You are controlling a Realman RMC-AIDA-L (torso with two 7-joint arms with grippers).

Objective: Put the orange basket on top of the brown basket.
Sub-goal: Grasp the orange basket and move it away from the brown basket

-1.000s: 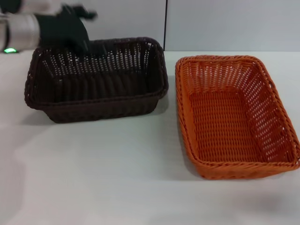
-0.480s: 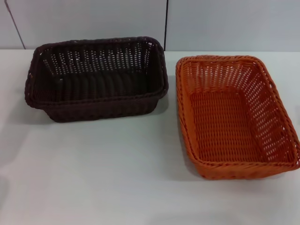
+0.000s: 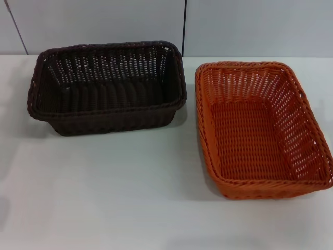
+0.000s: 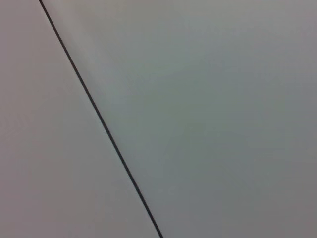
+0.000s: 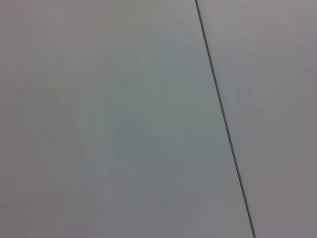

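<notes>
The orange basket (image 3: 260, 130) stands empty on the white table at the right in the head view. The brown basket (image 3: 106, 88) stands empty at the left, farther back, beside the orange one with a small gap between them. Neither gripper shows in any view. The two wrist views show only a pale wall with a dark seam.
The white table (image 3: 114, 192) stretches out in front of both baskets. A grey wall panel with a vertical dark seam (image 3: 184, 26) stands behind the table.
One second ago the left arm and its dark gripper were over the brown basket's far left rim. It has left the head view. The baskets have not moved.
</notes>
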